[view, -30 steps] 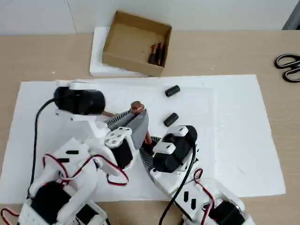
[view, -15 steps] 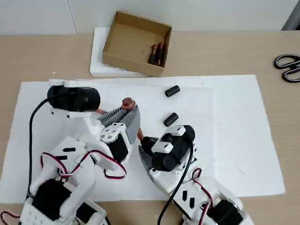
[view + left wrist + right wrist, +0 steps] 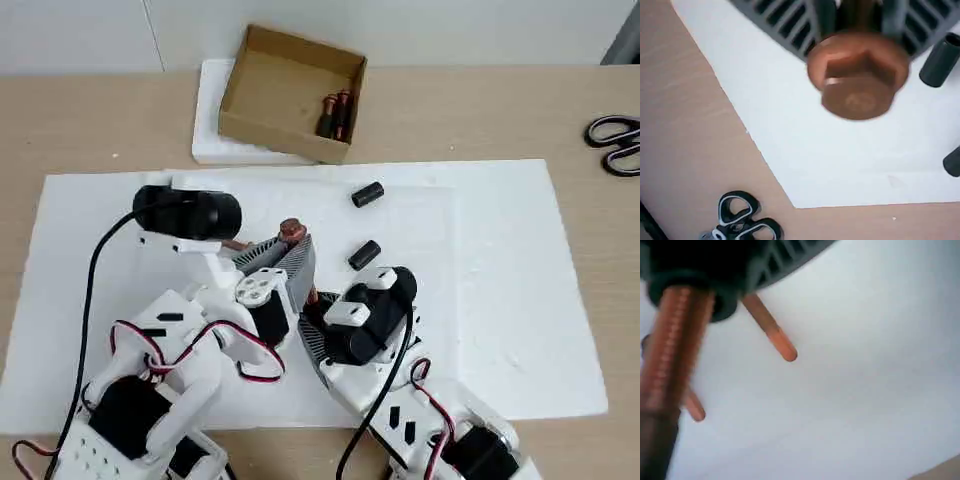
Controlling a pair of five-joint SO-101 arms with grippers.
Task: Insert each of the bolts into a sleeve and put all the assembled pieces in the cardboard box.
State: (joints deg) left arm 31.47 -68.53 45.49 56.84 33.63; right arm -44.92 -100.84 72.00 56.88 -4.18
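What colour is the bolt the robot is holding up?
The bolt is a shiny coppery brown. It shows best in the left wrist view.

Left arm leans forward, its left gripper (image 3: 291, 248) clamped on a bolt (image 3: 857, 75). Right arm folds low just beside it, its right gripper (image 3: 310, 320) closed around a sleeve (image 3: 687, 290).

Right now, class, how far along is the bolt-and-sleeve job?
Done: two assembled pieces lie in the cardboard box. In hand: the left gripper holds a bolt, its thread in the sleeve held by the right gripper. Left: boxing this piece, then the two loose sleeves on the sheet.
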